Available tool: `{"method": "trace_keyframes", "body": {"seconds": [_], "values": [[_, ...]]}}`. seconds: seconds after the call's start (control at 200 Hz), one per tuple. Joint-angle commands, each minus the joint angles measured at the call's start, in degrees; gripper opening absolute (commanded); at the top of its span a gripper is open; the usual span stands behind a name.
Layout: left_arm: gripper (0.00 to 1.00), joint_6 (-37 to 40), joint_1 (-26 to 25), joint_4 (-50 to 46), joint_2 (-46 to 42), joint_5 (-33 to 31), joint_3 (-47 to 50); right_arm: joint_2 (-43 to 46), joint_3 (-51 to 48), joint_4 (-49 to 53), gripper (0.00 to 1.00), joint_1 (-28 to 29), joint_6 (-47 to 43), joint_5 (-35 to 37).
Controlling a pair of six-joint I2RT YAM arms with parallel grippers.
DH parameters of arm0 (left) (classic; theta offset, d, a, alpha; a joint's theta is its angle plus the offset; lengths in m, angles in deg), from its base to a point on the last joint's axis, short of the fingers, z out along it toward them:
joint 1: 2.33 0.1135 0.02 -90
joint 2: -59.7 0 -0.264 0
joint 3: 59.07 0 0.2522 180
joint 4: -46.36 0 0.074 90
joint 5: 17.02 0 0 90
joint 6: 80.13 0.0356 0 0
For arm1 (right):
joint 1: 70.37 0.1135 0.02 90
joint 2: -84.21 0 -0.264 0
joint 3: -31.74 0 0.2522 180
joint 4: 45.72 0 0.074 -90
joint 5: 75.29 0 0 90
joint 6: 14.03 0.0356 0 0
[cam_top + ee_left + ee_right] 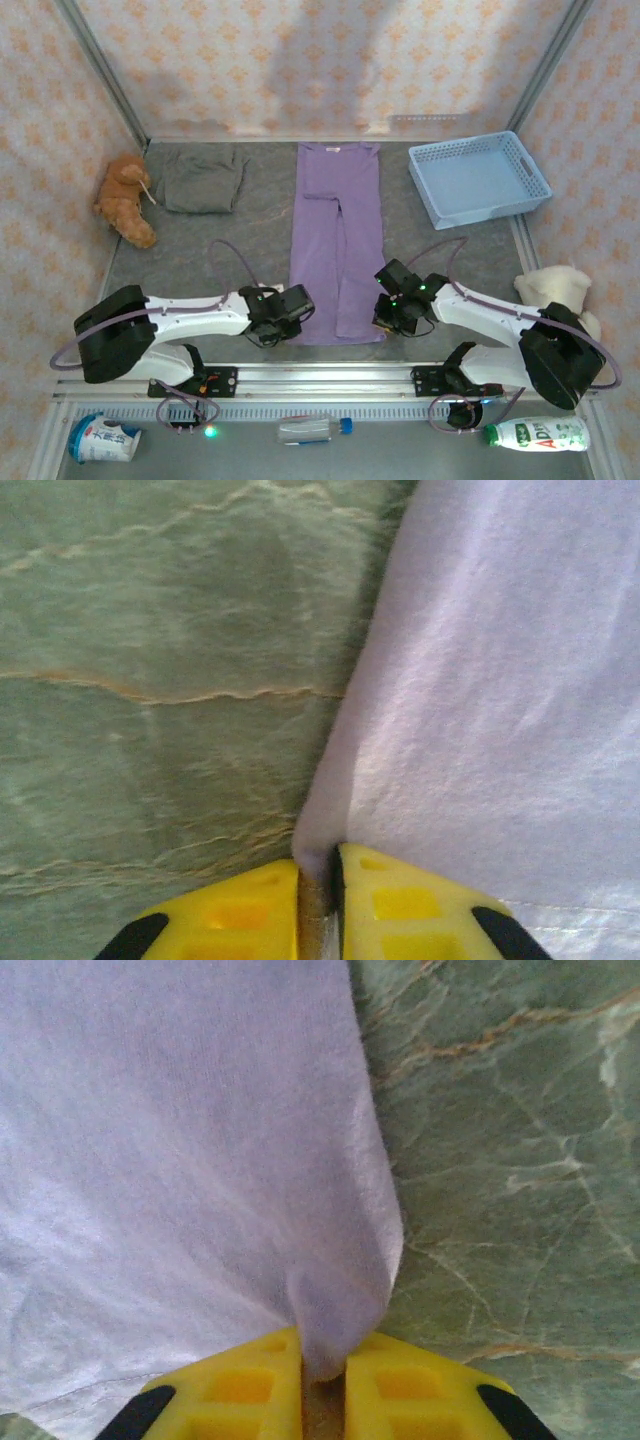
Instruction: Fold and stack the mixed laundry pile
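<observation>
At the near edge of the bench (pixel 220 270), the left arm (pixel 190 315) and right arm (pixel 480 315) reach inward to the two near corners of the lavender garment (pixel 335 230). In each wrist view the yellow jaws stand all but closed, with a fold of lavender cloth (pixel 500 700) pinched between them. The left jaws hold the garment's left edge, and the right jaws hold the corner (pixel 345 1340) on the other side. Taking both corners at once looks meant to keep the hem level, so the near end can be carried over the far end in one even fold.

The garment lies flat and lengthwise down the middle of the bench, its far end close to the back wall. From above I cannot say for sure whether it is a shirt folded narrow or a pair of trousers.

Farther back on the left, the grey-brown piece (pixel 203 180) lies neatly compact and looks already folded, just beside an orange plush toy (pixel 125 200). The light blue basket (pixel 465 142) stands at the far right, well apart from both garments.
</observation>
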Motion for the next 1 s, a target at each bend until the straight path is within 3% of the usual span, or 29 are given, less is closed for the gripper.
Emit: {"method": "trace_keyframes", "body": {"seconds": [0.0, 0.085, 0.24, 0.5, 0.711, 0.996], "values": [[0.03, -1.67, -1.24, 11.89, 3.4, 0.41, -3.1, 2.35, 2.05, 1.42, 0.07, 0.32, 0.41, 3.93], [0.0, -1.59, -1.21, 7.89, 2.95, -2.06, -5.56, 2.9, 3.85, 2.77, 0.0, 0.32, -0.24, 5.35], [0.0, -0.68, 0.4, 4.36, 1.0, -4.46, -8.97, 3.1, 8.47, 4.61, 0.0, -0.33, -1.84, 8.74], [0.0, 7.92, 11.72, -1.13, -0.87, -3.65, -17.83, -0.2, 18.3, 7.25, 0.0, -8.67, -5.5, 9.62], [0.0, 15.81, 21.52, -4.66, 5.36, 0.19, -28.21, -8.52, 27.31, 6.72, 0.0, -15.39, -7.73, 8.29], [0.0, 21.62, 29.99, -6.31, 19.88, 5.96, -41.56, -26.2, 42.46, 6.38, 0.0, -20.73, -8.74, 6.23]]}}
